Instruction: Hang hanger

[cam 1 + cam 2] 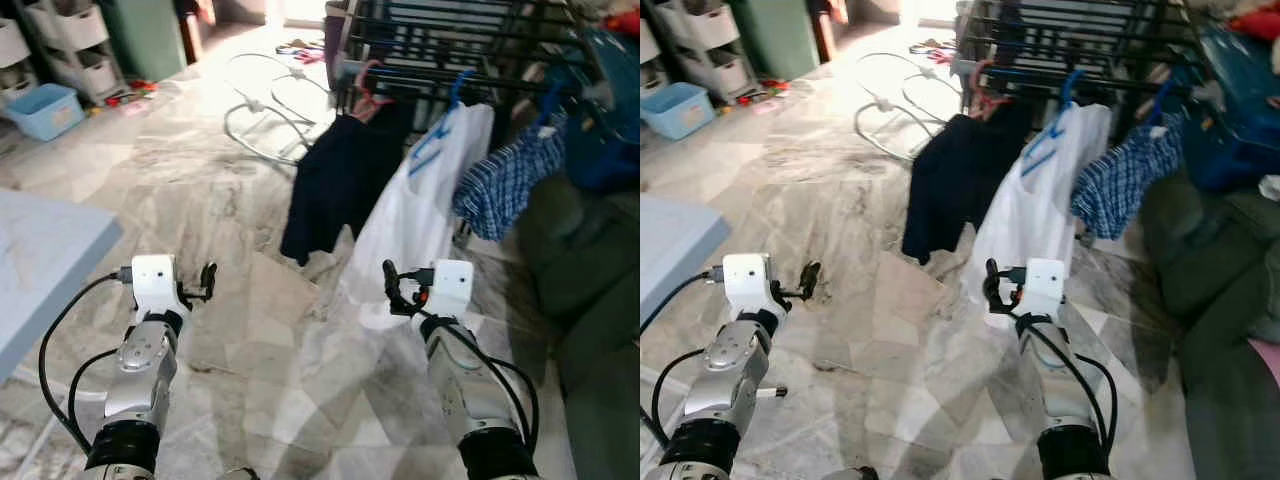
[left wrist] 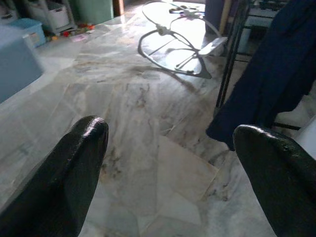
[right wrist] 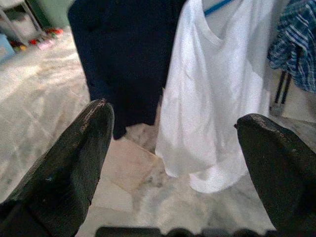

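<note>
A black drying rack (image 1: 440, 40) stands ahead to the right. Three garments hang on it: a navy one (image 1: 340, 180) on a pink hanger (image 1: 368, 80), a white T-shirt (image 1: 415, 220) on a blue hanger (image 1: 458, 90), and a blue plaid shirt (image 1: 505, 180). My left gripper (image 1: 205, 282) is raised over the marble floor, open and empty, well left of the clothes. My right gripper (image 1: 392, 288) is also open and empty, and hovers just short of the white T-shirt's hem. The right wrist view looks at the navy garment (image 3: 123, 59) and the white T-shirt (image 3: 212, 98).
A light blue table (image 1: 40, 250) juts in at the left. A white wire frame (image 1: 265, 105) lies on the floor beyond the rack's left end. A blue bin (image 1: 45, 108) and white drawers (image 1: 70, 40) stand far left. A dark sofa (image 1: 580, 280) flanks the right.
</note>
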